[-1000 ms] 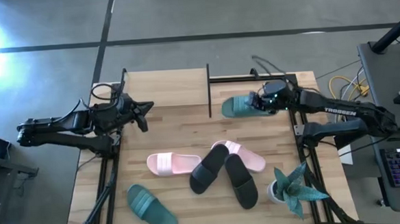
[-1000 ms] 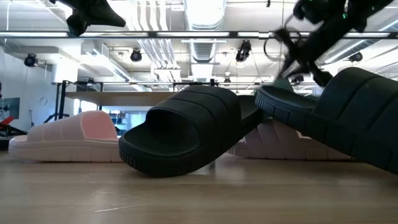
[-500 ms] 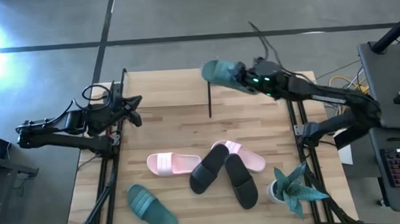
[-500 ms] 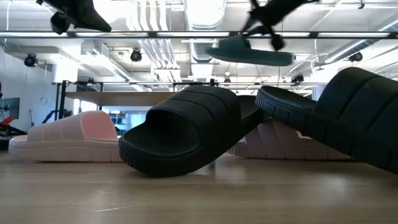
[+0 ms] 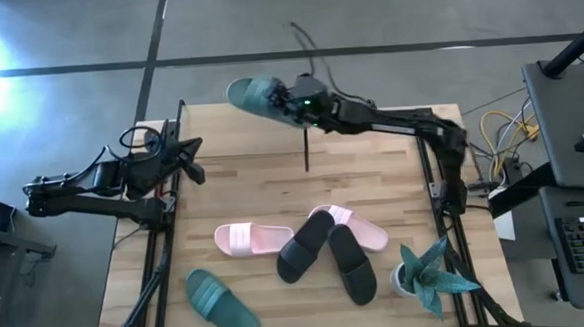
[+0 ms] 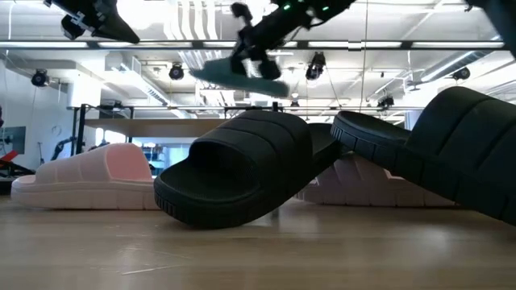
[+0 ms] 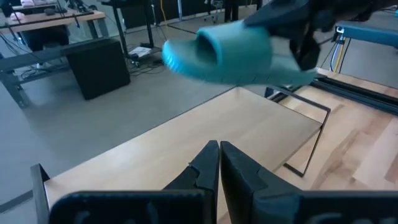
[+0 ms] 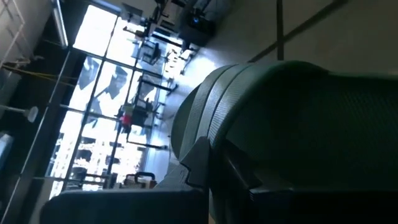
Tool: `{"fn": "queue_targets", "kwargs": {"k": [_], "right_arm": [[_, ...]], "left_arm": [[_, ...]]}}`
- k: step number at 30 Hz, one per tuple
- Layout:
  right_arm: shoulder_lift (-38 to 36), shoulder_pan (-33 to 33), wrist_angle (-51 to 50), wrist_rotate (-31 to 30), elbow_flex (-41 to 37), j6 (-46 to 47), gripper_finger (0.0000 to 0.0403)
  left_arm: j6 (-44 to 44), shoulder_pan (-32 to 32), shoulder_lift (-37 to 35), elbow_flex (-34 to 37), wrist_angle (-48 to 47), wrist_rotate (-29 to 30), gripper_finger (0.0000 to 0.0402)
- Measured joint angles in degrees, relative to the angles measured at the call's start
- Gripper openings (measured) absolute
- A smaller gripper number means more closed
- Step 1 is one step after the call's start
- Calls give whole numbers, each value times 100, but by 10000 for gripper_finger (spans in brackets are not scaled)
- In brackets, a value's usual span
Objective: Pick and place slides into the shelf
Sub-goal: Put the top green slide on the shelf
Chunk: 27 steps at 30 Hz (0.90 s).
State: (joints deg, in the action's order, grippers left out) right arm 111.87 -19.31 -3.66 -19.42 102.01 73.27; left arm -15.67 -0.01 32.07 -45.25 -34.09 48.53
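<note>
Aloft: right claw (image 5: 287,97) grasping green slide (image 5: 253,93) above shelf (image 5: 242,119); left claw (image 5: 194,159) clenched, empty, over tabletop (image 5: 263,190) edge.

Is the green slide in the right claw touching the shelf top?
Apart. In the low view the green slide, held by the right claw, hangs clear above the shelf; the left wrist view shows open air under it.

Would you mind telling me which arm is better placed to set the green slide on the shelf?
The right: its gripper already holds the green slide in the air at the shelf's far edge. The left gripper, jaws shut, waits empty beside it.
</note>
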Motion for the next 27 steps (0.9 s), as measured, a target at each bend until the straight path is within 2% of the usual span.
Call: {"fn": "queue_targets", "kwargs": {"k": [7,13,20,25,27], "right_arm": [[900,-13,-638,87,1164,326,13],[1503,-56,-708,1097,1990,286,20],[1773,-147,-2304,1024,2407,325,76],[1735,-220,-2257,1244,2421,90,112],[1713,-214,-2250,1478,2574,-318,122]], "left_arm": [[-31,-1,-181,36,-220,-1,0],[-42,-2,-336,54,-297,3,0],[-42,0,-505,56,-299,0,0],[-141,-1,-547,60,-299,-4,0],[-361,0,-520,62,-297,-17,0]]}}
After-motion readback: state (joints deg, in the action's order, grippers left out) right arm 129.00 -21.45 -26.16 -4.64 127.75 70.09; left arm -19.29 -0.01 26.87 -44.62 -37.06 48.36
